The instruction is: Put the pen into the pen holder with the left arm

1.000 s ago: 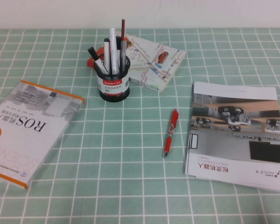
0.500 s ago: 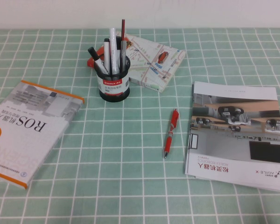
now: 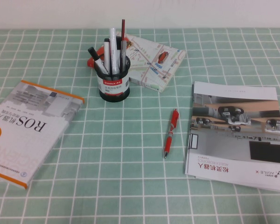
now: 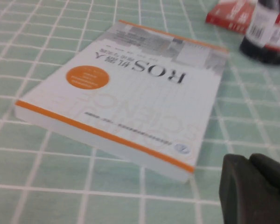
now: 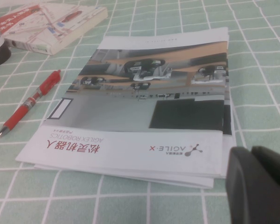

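The red pen (image 3: 171,133) lies flat on the green checked cloth, silver tip toward me, just left of a brochure; it also shows in the right wrist view (image 5: 30,105). The black pen holder (image 3: 113,84) with a white label stands at the back centre and holds several markers and a thin dark red pencil. Its base shows in the left wrist view (image 4: 268,32). Neither arm shows in the high view. My left gripper (image 4: 254,186) hovers low by the near corner of a white book, shut and empty. My right gripper (image 5: 259,186) sits by the brochure's near corner, shut and empty.
A white and orange ROS book (image 3: 28,126) lies at the left. An AgileX brochure (image 3: 238,135) lies at the right. A map-covered book (image 3: 154,63) lies behind the holder, and a small red item (image 3: 91,62) is at the holder's left.
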